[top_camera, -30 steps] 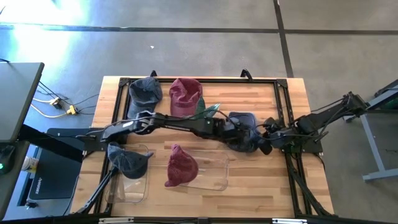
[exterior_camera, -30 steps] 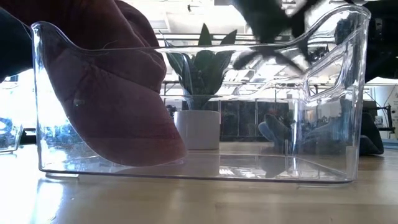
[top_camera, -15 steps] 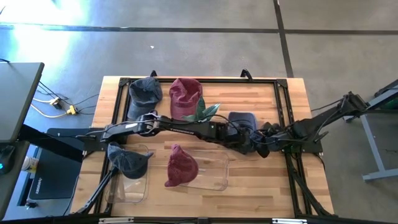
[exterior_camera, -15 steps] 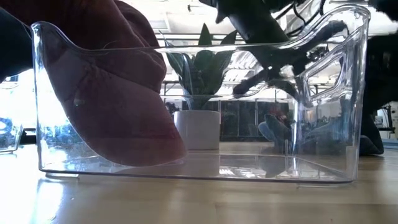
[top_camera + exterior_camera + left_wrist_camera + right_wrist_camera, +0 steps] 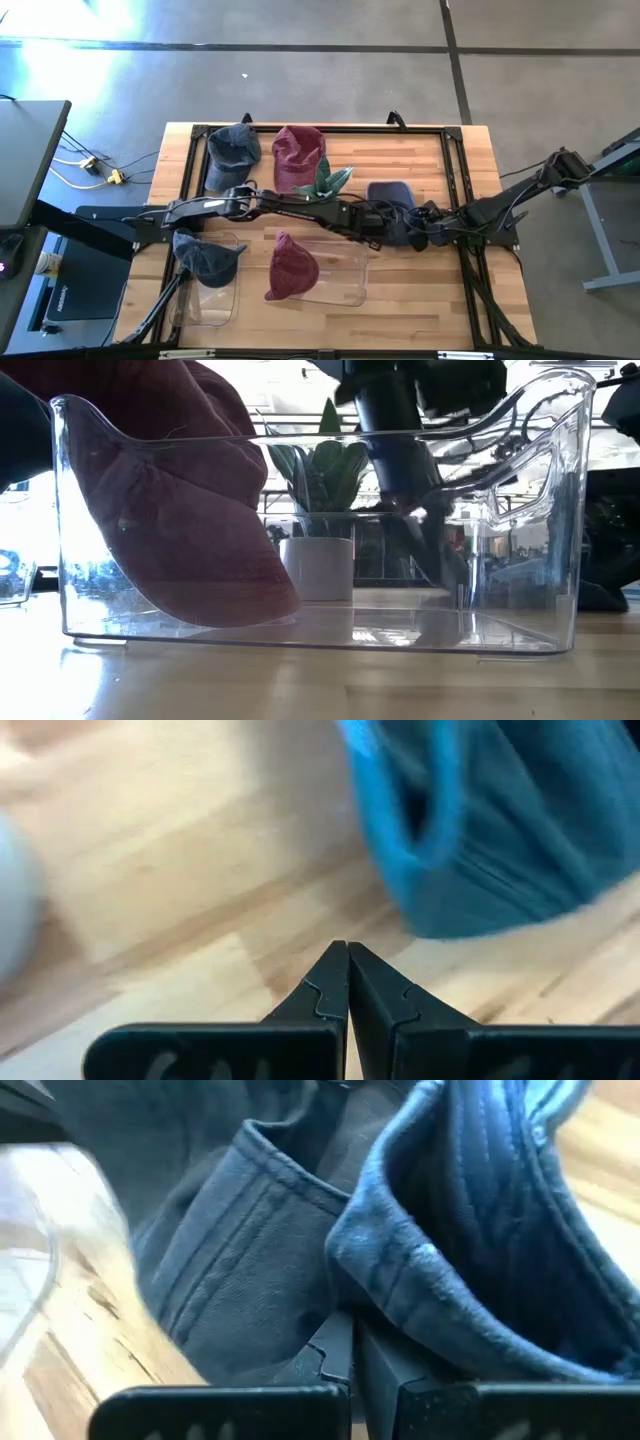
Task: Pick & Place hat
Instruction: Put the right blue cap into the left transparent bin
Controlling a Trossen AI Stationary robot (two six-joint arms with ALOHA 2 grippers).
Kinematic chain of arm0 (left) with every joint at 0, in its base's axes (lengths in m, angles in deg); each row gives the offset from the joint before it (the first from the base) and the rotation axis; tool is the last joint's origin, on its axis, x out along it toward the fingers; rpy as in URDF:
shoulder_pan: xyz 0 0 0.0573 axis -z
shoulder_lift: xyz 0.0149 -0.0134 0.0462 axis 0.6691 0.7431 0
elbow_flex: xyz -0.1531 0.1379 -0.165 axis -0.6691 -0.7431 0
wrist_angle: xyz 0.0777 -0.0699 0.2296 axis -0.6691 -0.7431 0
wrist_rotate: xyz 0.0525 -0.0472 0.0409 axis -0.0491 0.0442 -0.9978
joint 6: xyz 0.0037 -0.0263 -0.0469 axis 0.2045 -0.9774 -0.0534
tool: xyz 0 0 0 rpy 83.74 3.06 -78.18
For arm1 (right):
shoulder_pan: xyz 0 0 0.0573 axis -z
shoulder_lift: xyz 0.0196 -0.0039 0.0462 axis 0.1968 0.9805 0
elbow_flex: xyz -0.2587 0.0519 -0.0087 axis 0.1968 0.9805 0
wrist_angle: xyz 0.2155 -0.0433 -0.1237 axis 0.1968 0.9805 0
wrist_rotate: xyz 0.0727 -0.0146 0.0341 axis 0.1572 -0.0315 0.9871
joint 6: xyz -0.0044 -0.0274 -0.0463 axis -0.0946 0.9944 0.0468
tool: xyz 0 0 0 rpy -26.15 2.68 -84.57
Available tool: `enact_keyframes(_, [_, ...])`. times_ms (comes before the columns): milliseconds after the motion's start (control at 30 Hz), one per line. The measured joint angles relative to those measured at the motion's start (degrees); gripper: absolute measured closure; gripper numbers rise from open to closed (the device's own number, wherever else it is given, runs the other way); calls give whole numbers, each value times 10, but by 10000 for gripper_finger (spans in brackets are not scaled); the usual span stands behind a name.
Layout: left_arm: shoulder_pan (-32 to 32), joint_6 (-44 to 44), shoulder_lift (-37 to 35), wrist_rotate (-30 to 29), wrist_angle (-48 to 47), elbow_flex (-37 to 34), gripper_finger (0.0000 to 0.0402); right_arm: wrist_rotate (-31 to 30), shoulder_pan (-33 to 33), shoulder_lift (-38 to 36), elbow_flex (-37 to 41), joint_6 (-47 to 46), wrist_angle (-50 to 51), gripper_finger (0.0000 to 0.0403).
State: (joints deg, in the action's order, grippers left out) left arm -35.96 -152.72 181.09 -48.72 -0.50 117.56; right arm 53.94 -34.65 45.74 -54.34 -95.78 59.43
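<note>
A blue hat [image 5: 388, 193] lies on the wooden table right of centre, and both grippers meet at its near side. My left gripper [image 5: 384, 230] reaches in from the left. In its wrist view it [image 5: 347, 948] is shut with nothing between its fingers, just above bare wood, and the hat [image 5: 490, 830] lies just beyond the tips. My right gripper [image 5: 418, 228] comes in from the right, slanting down. It [image 5: 350, 1325] is shut, its tips buried in the hat's cloth [image 5: 250, 1270]. My right gripper's shut fingertips push against the blue hat's cloth under an overhanging stitched fold [image 5: 400, 1295], slanting down from the table's right. The fold hides the tips, so I cannot tell whether any cloth is pinched. The hat rests on the table.
A clear bin [image 5: 345, 270] at the near middle holds a maroon hat [image 5: 290, 270]. A smaller bin [image 5: 215, 300] to its left holds a dark blue hat [image 5: 205, 262]. A grey hat [image 5: 232, 148], a maroon hat [image 5: 298, 152] and a potted plant [image 5: 328, 180] stand farther back.
Both grippers have sunk toward the table at the blue hat. The hat, which sat bunched up between them, now lies lower and flatter with its brim showing. In the low view a dark arm has come down behind the clear bin.
</note>
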Motion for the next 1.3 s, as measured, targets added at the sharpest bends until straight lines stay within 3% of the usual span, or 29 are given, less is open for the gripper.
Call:
enact_keyframes(200, [0, -10, -8, -14, -10, -1, 401, -11, -9, 0, -46, 18, 43, 402])
enact_keyframes(433, [9, 54, -28, 28, 155, 25, 401, -20, -11, 0, -58, 39, 34, 402])
enact_keyframes(633, [-8, 44, -5, 15, 180, 26, 401, -14, -11, 2, -58, 39, 36, 402])
enact_keyframes(733, [-15, 31, 11, 19, 134, 18, 401, -14, -11, 3, -58, 39, 37, 403])
enact_keyframes(867, [-21, 25, 25, 21, 163, 28, 401, -19, -11, 9, -58, 35, 44, 403])
enact_keyframes(1067, [-19, 24, 30, 36, 114, 24, 401, -38, -11, 32, -58, -25, 111, 403])
enact_keyframes(1300, [-18, 48, 33, 23, 12, 22, 401, -49, -31, 37, -57, -70, 120, 403])
